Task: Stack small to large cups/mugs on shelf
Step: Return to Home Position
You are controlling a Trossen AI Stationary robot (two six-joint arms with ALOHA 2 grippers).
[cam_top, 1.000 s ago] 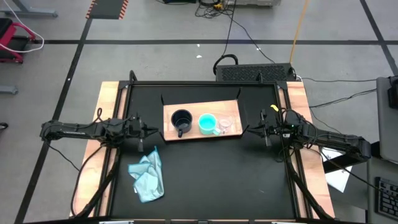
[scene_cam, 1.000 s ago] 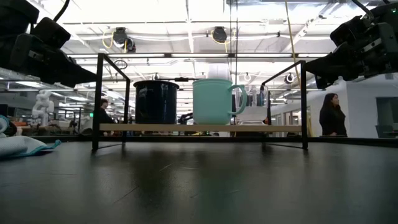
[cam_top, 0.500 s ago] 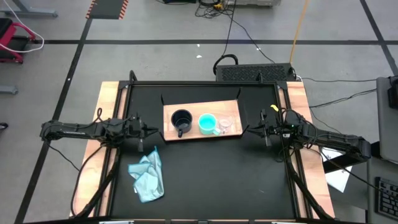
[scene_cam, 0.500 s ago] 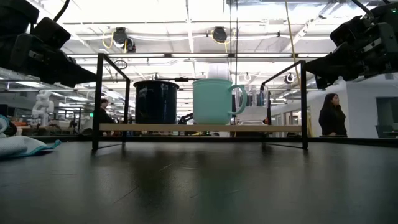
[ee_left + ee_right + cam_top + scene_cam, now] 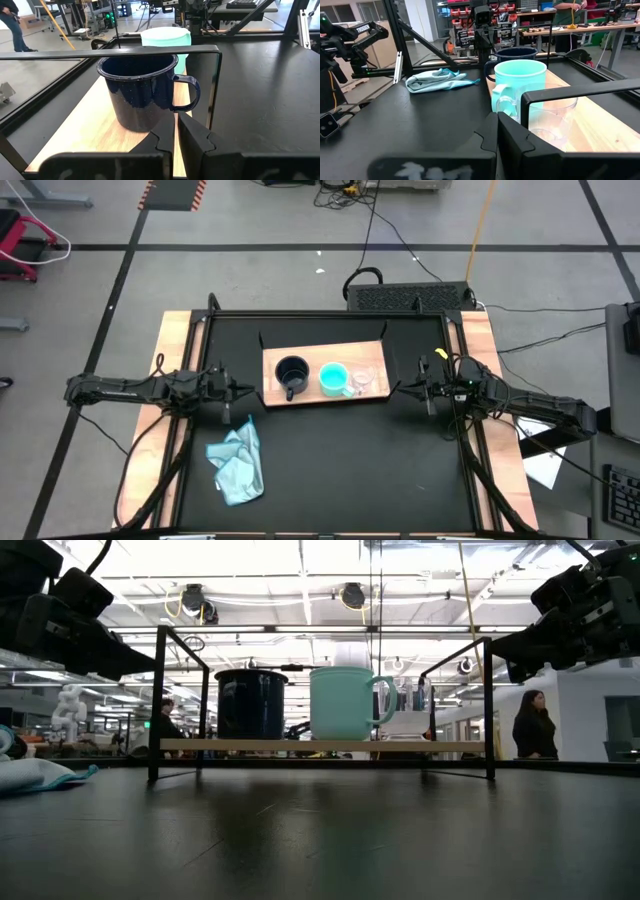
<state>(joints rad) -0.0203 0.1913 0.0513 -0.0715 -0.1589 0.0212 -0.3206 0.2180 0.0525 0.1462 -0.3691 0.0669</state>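
Three vessels stand upright in a row on the light-brown wooden shelf (image 5: 325,387): the dark navy mug (image 5: 291,374) at the left, the turquoise mug (image 5: 334,378) in the middle, the clear glass cup (image 5: 369,378) at the right. In the left wrist view the navy mug (image 5: 142,92) is near, the turquoise mug (image 5: 166,37) behind it. In the right wrist view the glass cup (image 5: 551,120) sits beside the turquoise mug (image 5: 519,87). My left gripper (image 5: 247,390) hovers shut off the shelf's left end, my right gripper (image 5: 402,389) shut off its right end; neither touches anything.
A crumpled light blue cloth (image 5: 238,463) lies on the black tabletop near the front left. Thin black brackets (image 5: 158,700) rise at the shelf's corners. Wooden rails (image 5: 172,350) run along the table's sides. A person (image 5: 534,726) stands in the room beyond.
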